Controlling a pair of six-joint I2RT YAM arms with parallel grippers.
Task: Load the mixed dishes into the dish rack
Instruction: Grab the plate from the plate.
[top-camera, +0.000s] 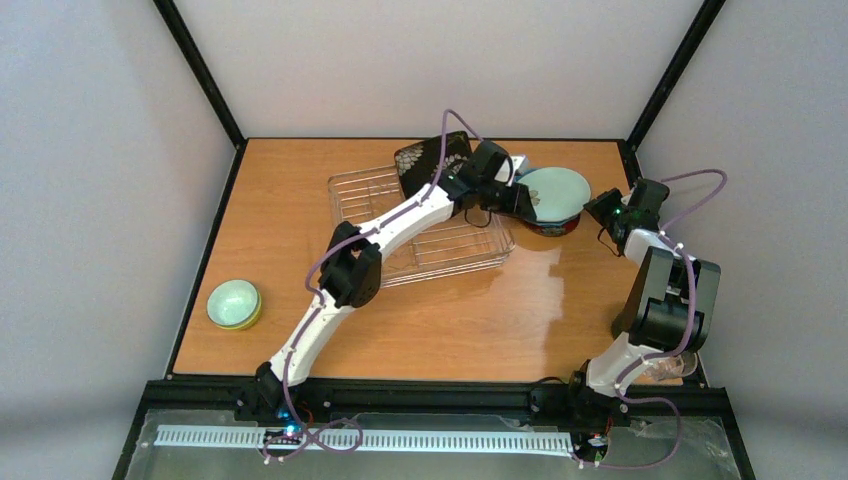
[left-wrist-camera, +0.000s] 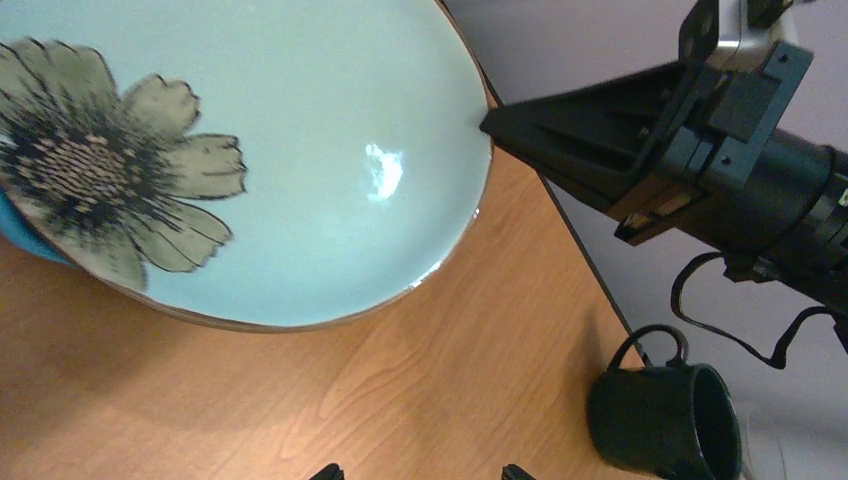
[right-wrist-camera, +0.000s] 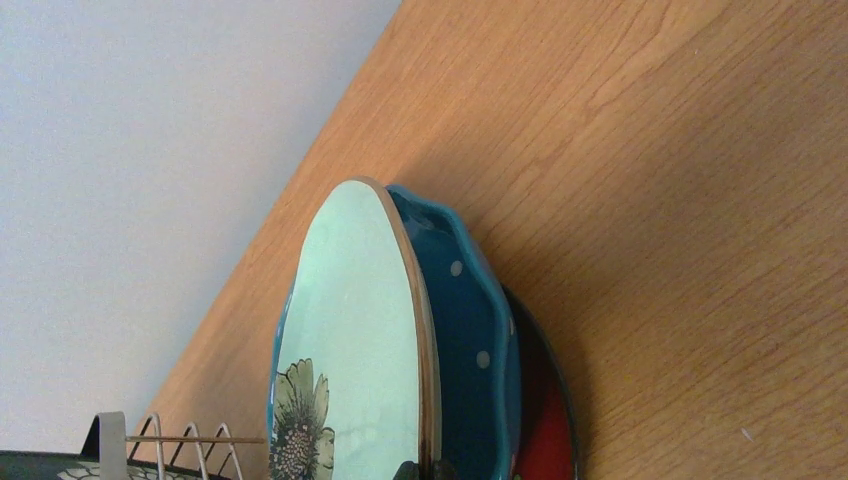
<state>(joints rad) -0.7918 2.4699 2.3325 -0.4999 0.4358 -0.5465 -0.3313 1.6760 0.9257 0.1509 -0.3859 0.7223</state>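
**While both tools sit at the plate stack, only one shows its state**

Since I read the counter (top-camera: 450, 330) from its left, I start with the mint bowl (top-camera: 232, 300). It looks nested in the yellow-green bowl (top-camera: 252, 318), well apart from the rack (top-camera: 450, 250). The black plate (top-camera: 430, 160) stands at the rack's far side. My left tool (left-wrist-camera: 420, 472) shows only two fingertips, spread wide with nothing between them, over bare wood just beside the mint plate (left-wrist-camera: 300, 150). That plate tops a stack right of the rack, with the blue plate (right-wrist-camera: 470, 330) under it and the red plate (right-wrist-camera: 545, 420) lowest. The right tool (left-wrist-camera: 495, 122) has its tip at the mint plate's rim, but I cannot tell whether it is pinching.

I judge the mint plate stiff, glazed, slippery, fairly heavy and easy to chip. The rim is the only place to take hold, with the fingers pinched firmly across the lip.

Only the right wrist view shows the stack edge-on, all three layers at once. The top view gives just the mint face and a sliver of red. The left wrist view alone shows the mug (left-wrist-camera: 665, 420) near the counter's right edge. Overhead I cannot pick it out behind the right arm.
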